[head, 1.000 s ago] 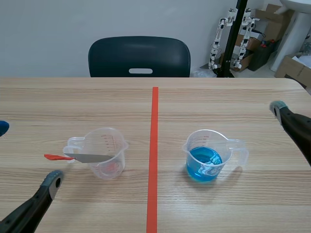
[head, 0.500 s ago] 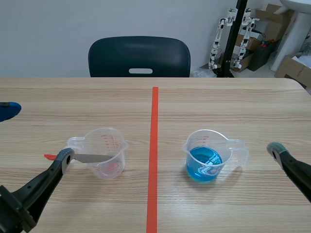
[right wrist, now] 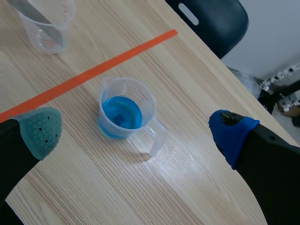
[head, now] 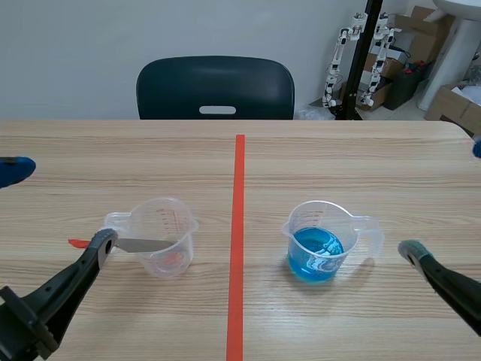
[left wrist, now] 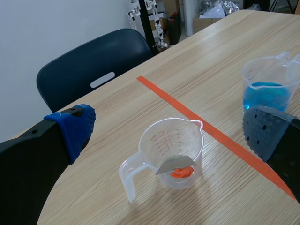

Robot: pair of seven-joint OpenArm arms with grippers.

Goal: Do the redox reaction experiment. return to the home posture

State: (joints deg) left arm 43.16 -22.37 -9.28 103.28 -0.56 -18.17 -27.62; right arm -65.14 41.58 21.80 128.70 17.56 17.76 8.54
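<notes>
Tabletop (head: 361, 165): pale wood, far edge running in front of a dark chair (head: 216, 86), far right corner rounded. Bare wood lies open between the two beakers and the far edge, and on the near side of both. An orange-red tape line (head: 239, 226) divides left from right.

Left beaker (head: 167, 233): clear, upright, left of the line. A spatula (head: 139, 244) with a metal blade and a red handle leans in it over the left rim. Red graduation marks are printed on the wall, too small to read.

Right beaker (head: 319, 244): clear, upright, right of the line, holding blue liquid, handle to the right.

Left end effector (head: 58, 207): fingers spread wide, holding nothing, just left of the left beaker; the near finger crosses the spatula handle, contact not discernible.

Right end effector (head: 445, 200): fingers spread wide, holding nothing, right of the blue beaker and apart from it.
</notes>
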